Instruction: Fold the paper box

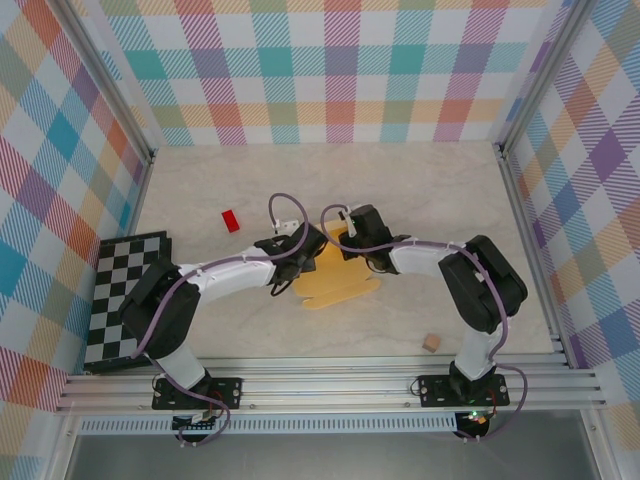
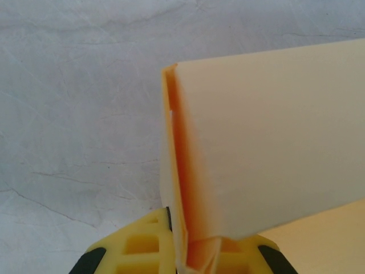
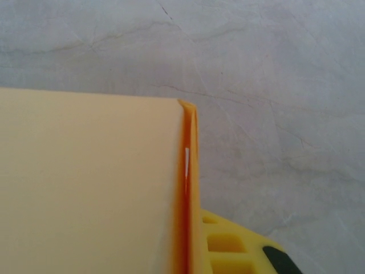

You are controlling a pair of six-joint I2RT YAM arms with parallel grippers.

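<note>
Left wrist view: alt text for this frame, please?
A folded panel of the yellow-orange paper box rises close to the camera, its creased edge pinched in the left gripper at the bottom. Pale marbled table behind.

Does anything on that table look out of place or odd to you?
Nothing looks damaged or spilled. Two strays lie apart from the paper box: a small red block back left of it, a tan cube near the front right. A checkerboard lies askew at the left edge of the table.
</note>
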